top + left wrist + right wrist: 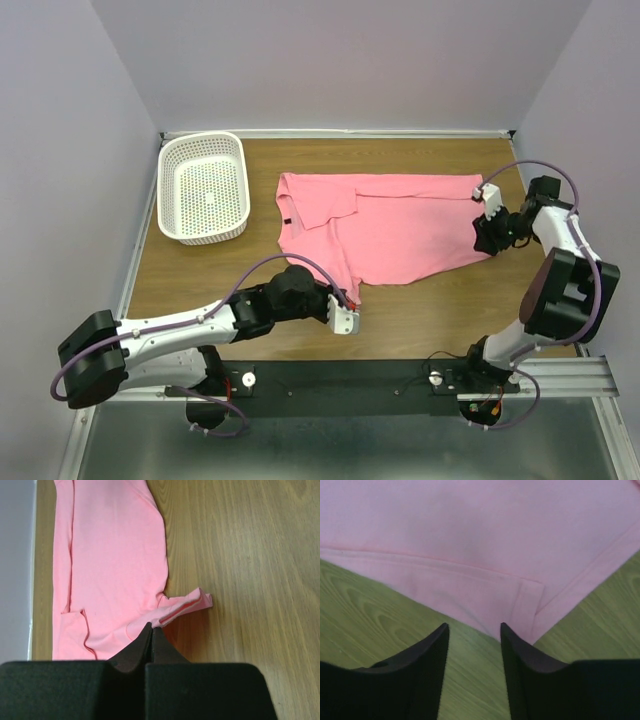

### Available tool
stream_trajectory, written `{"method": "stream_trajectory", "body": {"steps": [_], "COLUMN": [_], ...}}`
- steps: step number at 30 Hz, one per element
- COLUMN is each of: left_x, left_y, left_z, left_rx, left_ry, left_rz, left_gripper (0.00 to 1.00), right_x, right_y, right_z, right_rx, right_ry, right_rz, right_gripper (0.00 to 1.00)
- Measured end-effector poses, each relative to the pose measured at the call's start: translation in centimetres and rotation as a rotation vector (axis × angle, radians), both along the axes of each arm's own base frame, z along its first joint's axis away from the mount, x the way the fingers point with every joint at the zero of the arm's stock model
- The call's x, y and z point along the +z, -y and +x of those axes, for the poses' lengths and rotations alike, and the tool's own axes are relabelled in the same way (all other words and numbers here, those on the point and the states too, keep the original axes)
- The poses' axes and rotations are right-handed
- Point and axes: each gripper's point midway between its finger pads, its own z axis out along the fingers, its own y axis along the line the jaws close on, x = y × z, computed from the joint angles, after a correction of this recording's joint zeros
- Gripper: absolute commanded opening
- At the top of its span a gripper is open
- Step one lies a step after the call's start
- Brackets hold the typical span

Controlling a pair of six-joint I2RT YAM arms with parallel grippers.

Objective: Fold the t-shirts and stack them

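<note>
Wooden table (pixel 420 310): left claw (pixel 151 628) clamped on t-shirt (pixel 400 225) edge (which part, unclear); right claw (pixel 472 626) apart, empty.

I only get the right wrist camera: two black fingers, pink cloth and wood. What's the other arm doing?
Observer: The left gripper is shut, pinching the near corner of the t-shirt.
Kid: Is anything else out there besides the shirt?
Observer: Yes, a white basket sits to the left of the t-shirt, with a gap between them.
Kid: Which way is the shirt lying?
Observer: It is spread sideways, with the collar end toward the basket and the far end by your fingers.
</note>
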Motion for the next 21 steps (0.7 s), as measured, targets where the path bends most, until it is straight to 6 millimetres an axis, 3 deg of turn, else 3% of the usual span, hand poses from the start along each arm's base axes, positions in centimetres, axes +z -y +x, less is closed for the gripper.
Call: {"method": "stream_trajectory", "body": {"steps": [2, 6, 8, 13, 21], "left_x": [-0.4, -0.5, -0.4, -0.1, -0.2], "left_y": [-0.1, -0.2, -0.2, -0.3, -0.3], "left_z": [-0.1, -0.2, -0.2, -0.2, -0.2], "left_rx": [-0.002, -0.003, -0.003, -0.003, -0.002], "left_ry": [-0.008, -0.011, -0.01, -0.006, -0.007], "left_rz": [0.014, 0.019, 0.017, 0.009, 0.011], "left_gripper": [0.0, 0.0, 0.0, 0.0, 0.0], "right_x": [-1.0, -1.8, -2.6, -4.6, -5.3], "right_y": [0.1, 2.0, 2.6, 3.0, 3.1], "right_z": [0.2, 4.9, 6.2, 6.7, 7.1], "right_rx": [0.031, 0.018, 0.007, -0.024, -0.045], "right_ry": [-0.051, -0.079, -0.087, -0.154, -0.177], "right_rz": [0.007, 0.01, 0.01, 0.031, 0.046], "right_gripper": [0.4, 0.39, 0.4, 0.41, 0.44]}}
